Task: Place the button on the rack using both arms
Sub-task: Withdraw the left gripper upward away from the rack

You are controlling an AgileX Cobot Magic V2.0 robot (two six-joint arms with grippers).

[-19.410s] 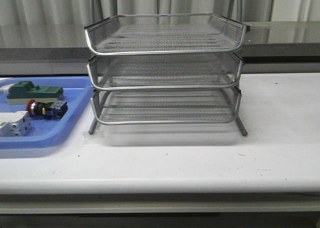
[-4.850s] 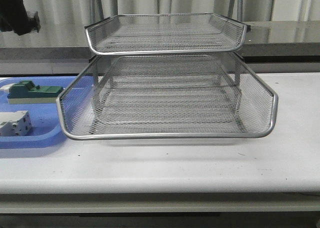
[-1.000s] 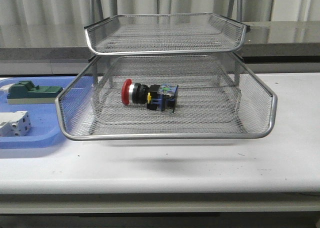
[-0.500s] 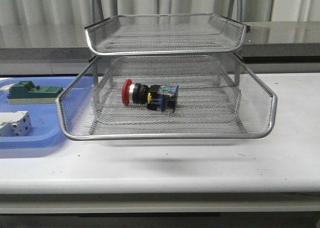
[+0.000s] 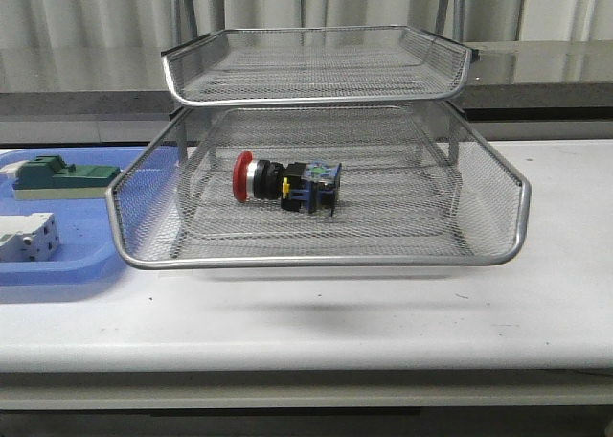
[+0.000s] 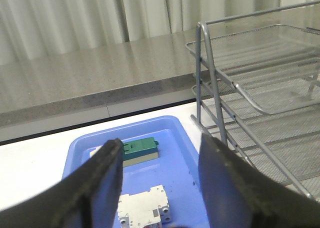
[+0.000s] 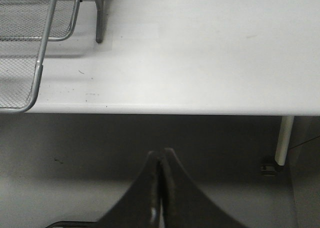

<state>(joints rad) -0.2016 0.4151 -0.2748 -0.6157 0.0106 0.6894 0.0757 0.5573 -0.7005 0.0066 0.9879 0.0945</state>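
We see the button (image 5: 284,183) lying in the rack's (image 5: 316,261) pulled-out middle tray. Our left fingers (image 6: 160,188) are spread and empty, our right fingers (image 7: 160,188) pressed together. We should push the tray in squarely, slowly.

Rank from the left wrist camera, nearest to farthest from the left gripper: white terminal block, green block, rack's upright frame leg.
1. white terminal block, in the blue tray, just beyond the open fingers of the left gripper.
2. green block, farther back in the same tray.
3. rack frame leg, off the tray toward the mesh tiers.
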